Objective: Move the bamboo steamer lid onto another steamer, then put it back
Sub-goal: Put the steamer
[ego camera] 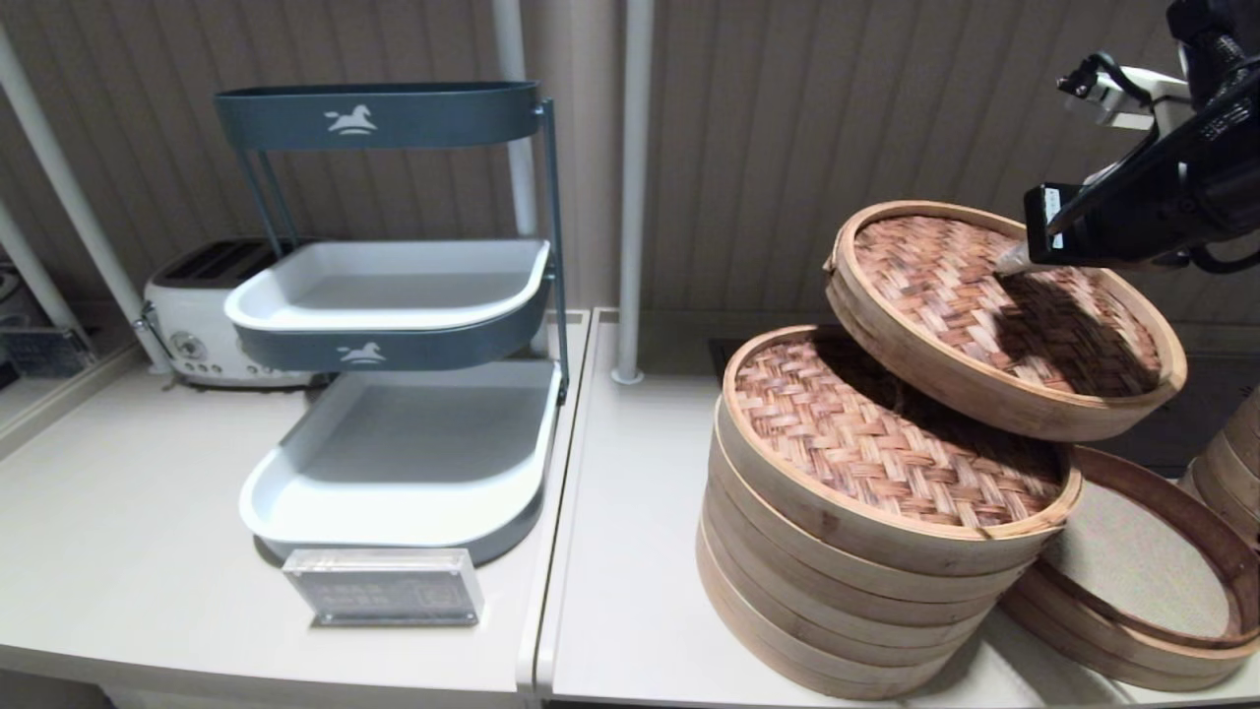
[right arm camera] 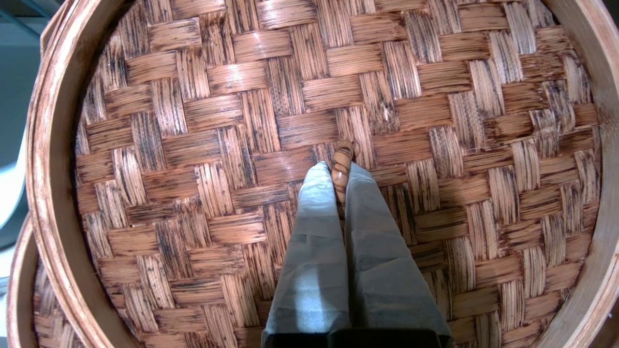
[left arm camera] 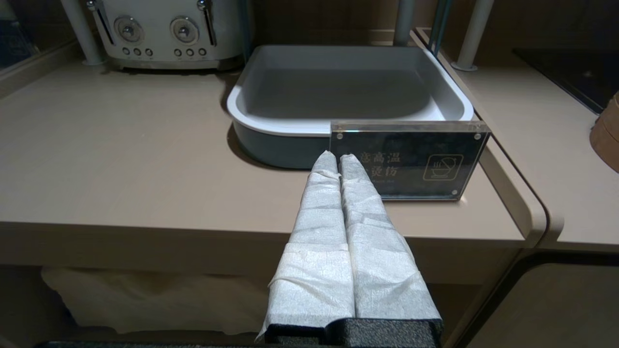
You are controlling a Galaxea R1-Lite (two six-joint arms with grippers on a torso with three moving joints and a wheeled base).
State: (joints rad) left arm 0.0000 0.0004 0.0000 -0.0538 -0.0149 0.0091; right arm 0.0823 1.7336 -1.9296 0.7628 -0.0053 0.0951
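Right now the right gripper (right arm camera: pixel 339 170) has its jaws pinched on the loop handle (right arm camera: pixel 342 162) of the lid (ego camera: pixel 994 295), holding it tilted in the air above the tall stack (ego camera: pixel 847 551) — apart from it, likely mid-carry. Only the right wrist view shows the handle clamped; the head view alone shows the open low steamer (ego camera: pixel 1152 591) beside the stack. Left gripper (left arm camera: pixel 338 162) idles at the worktop (left arm camera: pixel 121 159) edge, jaws pressed together, empty.
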